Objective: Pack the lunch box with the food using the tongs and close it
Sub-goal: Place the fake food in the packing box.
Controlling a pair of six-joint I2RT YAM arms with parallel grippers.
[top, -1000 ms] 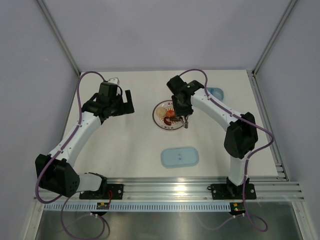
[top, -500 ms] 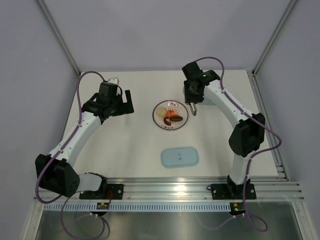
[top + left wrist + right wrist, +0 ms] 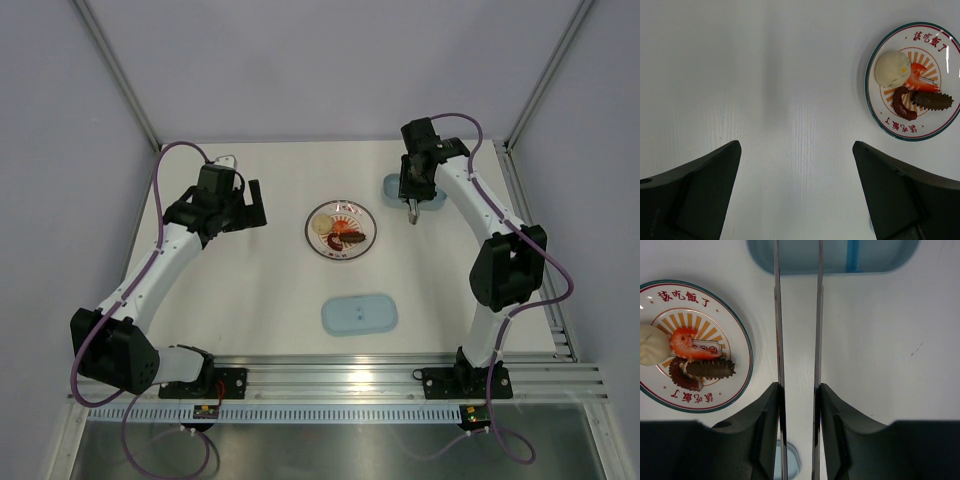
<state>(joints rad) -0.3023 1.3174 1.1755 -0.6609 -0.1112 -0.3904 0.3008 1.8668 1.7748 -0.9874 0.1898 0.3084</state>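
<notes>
While the right gripper point(image 3: 797, 390) clamps the slim silvery tongs point(image 3: 778, 315), their near-parallel arms point at the pale-blue translucent lunch box point(image 3: 880, 255). Meanwhile the left gripper point(image 3: 795, 150) sits spread wide, empty.

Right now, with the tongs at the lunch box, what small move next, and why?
Probably swing the right pincer left, bringing the tongs over the plate: the bun, shrimp and dark pieces all lie there, the lunch box looks empty where visible, and no food shows between the tongs' arms.
</notes>
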